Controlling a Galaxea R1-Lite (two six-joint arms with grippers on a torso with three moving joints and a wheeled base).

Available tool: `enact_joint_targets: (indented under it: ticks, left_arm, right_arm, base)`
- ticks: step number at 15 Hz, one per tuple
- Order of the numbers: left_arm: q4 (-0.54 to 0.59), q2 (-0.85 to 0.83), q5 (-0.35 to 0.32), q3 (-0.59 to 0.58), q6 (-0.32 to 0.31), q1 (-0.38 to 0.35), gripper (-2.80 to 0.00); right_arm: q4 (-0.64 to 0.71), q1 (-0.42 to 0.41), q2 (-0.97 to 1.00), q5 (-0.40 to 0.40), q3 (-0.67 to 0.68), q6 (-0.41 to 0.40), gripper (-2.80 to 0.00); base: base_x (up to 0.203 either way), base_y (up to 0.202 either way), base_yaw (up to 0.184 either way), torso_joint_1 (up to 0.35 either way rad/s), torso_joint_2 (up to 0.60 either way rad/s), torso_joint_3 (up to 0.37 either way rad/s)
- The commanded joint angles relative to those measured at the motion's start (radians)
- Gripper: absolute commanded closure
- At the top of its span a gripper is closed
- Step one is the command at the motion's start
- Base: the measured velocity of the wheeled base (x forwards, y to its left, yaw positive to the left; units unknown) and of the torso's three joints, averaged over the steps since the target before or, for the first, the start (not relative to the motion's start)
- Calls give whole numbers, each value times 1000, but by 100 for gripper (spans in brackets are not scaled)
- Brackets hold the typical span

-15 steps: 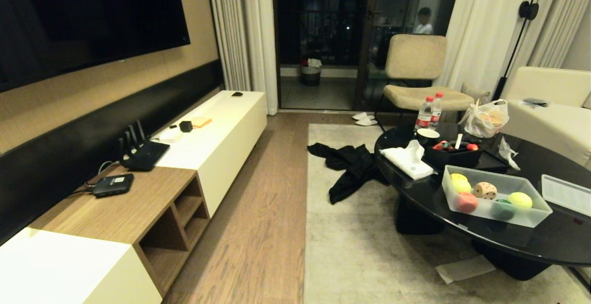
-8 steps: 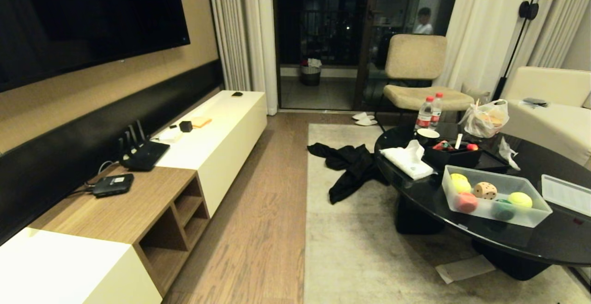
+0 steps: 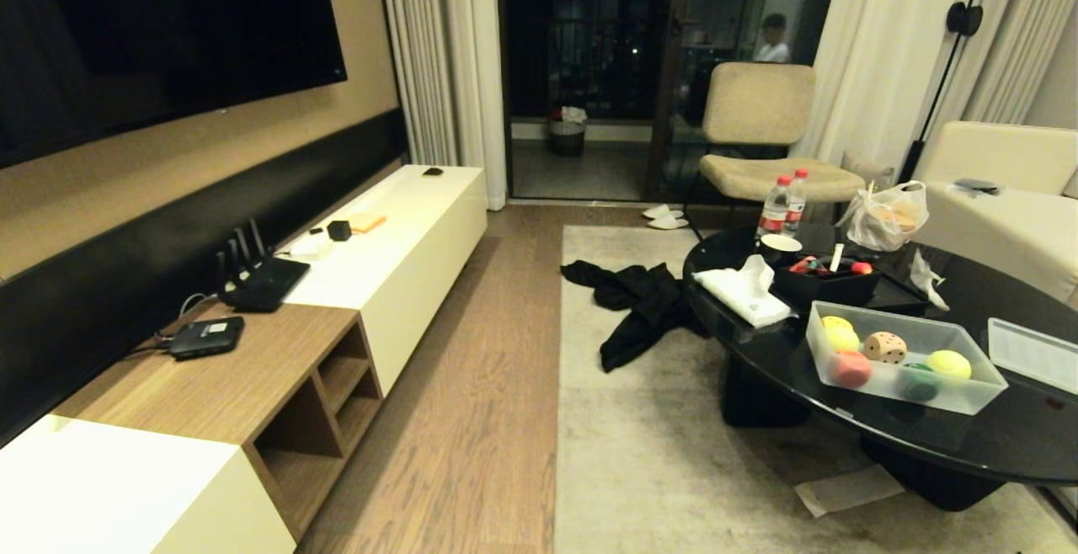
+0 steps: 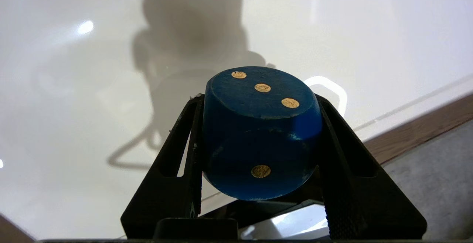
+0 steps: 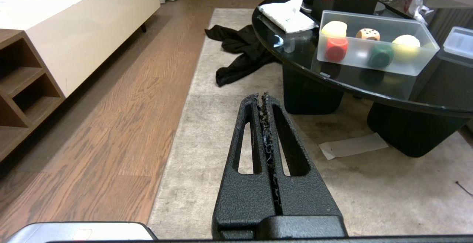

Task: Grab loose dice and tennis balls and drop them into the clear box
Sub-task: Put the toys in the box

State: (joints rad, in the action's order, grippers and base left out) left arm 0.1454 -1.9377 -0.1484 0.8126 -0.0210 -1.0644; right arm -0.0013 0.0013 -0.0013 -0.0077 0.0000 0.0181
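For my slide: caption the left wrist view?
Left gripper clamps a blue die above a glossy white surface.

The left gripper had its two black fingers clamped against opposite sides of a blue die, holding it clear above a glossy white surface. The right gripper hung low over the rug, its fingers pressed together with nothing between them, pointing ahead toward the far side of the room. Neither arm showed in the head view.
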Motion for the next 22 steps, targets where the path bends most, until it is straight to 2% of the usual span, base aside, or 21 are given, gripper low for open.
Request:
enact_joint_targets:
  ticks: [1, 5, 9, 11, 15, 18, 22]
  left_arm:
    - [9, 157, -5, 52, 57, 169, 0]
    - [83, 221, 0, 177, 174, 433, 0]
    - [104, 281, 14, 200, 248, 705, 0]
    - [103, 310, 45, 211, 292, 863, 0]
    - [102, 397, 111, 225, 350, 1116, 0]
    - [108, 502, 154, 219, 358, 1253, 0]
    - [109, 699, 185, 137, 352, 1293, 0]
  right_arm:
    - [0, 0, 1, 0, 1, 0, 0]
    - [0, 0, 1, 0, 1, 0, 0]
    - [0, 0, 1, 0, 0, 0, 0]
    - [0, 0, 1, 0, 0, 0, 0]
    - [0, 0, 1, 0, 2, 0, 0]
    - [0, 0, 1, 0, 1, 0, 0]
    - [0, 0, 1, 0, 0, 0, 0]
  base:
    - [0, 0, 0, 0, 0, 0]
    - [0, 0, 0, 0, 0, 0]
    - [0, 0, 0, 0, 0, 0]
    - [0, 0, 0, 0, 0, 0]
    - [0, 0, 0, 0, 0, 0]
    - [0, 0, 0, 0, 0, 0]
    - [0, 0, 0, 0, 0, 0]
